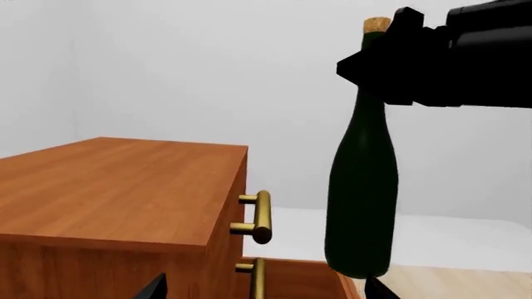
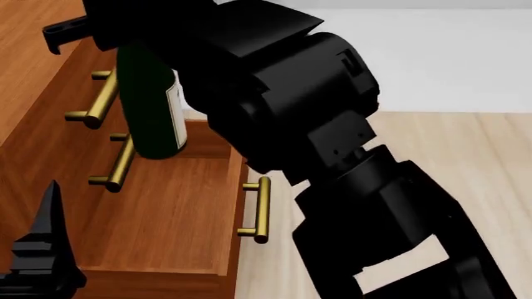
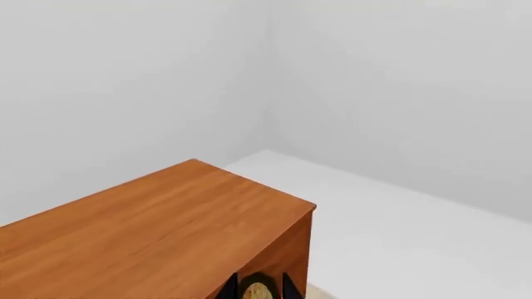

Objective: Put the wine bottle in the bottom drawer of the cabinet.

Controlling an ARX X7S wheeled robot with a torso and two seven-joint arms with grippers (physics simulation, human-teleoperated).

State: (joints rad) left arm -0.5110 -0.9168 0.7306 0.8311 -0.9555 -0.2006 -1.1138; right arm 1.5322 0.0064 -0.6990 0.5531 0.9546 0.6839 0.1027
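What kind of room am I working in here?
Likely a bare simulated indoor room, not a furnished home: plain white walls meeting in a corner, a pale wood-plank floor, and one reddish-brown cabinet with brass handles. Its bottom drawer stands open.

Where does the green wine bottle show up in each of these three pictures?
Left wrist view: the wine bottle hangs upright right of centre, its neck held by the right gripper.
Head view: upper left, white label showing, over the open bottom drawer.
Right wrist view: only the cork top peeks in at the bottom edge.
Shared landmark: the reddish-brown cabinet.
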